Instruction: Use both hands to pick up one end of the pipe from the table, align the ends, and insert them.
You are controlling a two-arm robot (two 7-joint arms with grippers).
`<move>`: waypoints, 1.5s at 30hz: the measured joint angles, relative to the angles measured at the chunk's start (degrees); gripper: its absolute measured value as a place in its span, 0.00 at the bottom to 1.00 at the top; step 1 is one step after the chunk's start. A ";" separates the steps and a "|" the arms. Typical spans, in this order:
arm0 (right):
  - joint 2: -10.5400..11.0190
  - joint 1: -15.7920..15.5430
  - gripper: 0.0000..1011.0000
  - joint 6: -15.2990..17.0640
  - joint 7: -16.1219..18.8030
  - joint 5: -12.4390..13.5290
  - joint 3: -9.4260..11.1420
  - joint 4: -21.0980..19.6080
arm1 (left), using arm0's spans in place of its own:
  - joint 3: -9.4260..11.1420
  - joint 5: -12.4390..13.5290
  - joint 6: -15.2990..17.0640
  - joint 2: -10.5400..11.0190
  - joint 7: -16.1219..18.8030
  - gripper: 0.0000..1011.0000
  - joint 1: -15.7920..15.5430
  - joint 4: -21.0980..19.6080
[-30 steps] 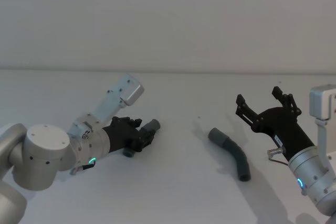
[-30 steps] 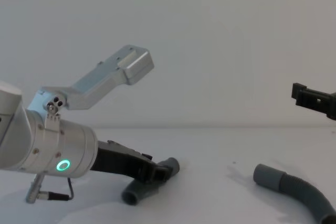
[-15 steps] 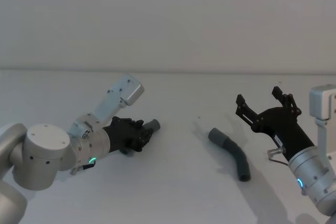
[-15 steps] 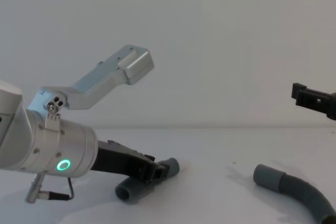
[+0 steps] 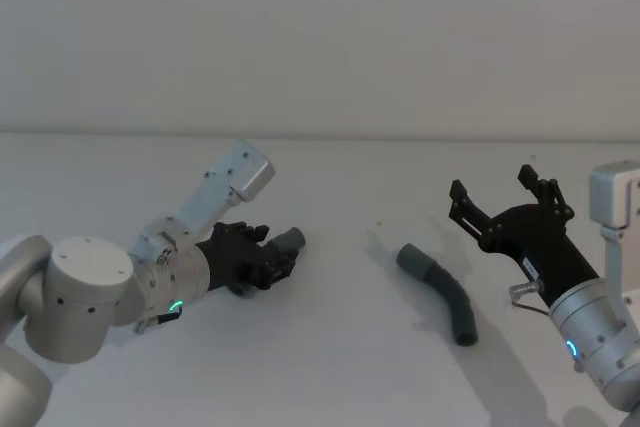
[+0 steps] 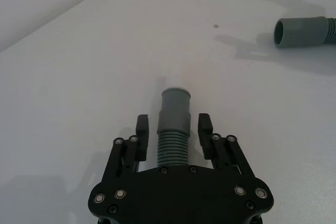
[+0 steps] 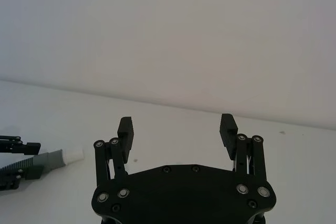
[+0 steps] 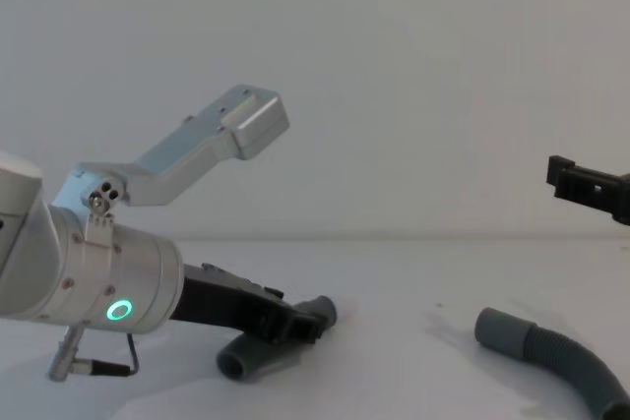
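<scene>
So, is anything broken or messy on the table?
No, nothing stands out. The short hose lies whole between the open fingers of the left gripper. The longer hose lies flat on the table. The right gripper hangs open above the table. No cracks or spills show.

Lab-like test bench — bare white table (image 5: pixel 330 377), blank wall (image 5: pixel 320 27)

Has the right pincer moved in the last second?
No. The right pincer hangs open at the same spot, beyond and right of the longer hose.
</scene>
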 joint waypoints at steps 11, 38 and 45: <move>0.00 0.00 0.99 0.00 0.00 0.00 0.00 0.00 | 0.00 -0.01 0.00 0.00 0.00 0.85 0.00 0.00; 0.00 0.00 0.99 0.00 0.00 0.00 0.00 0.00 | -0.17 0.03 -0.24 -0.73 -1.58 0.99 -0.74 1.61; 0.00 0.00 0.99 0.00 0.00 0.00 0.00 0.00 | -0.21 0.13 -0.38 -1.28 -2.37 0.99 -1.39 2.73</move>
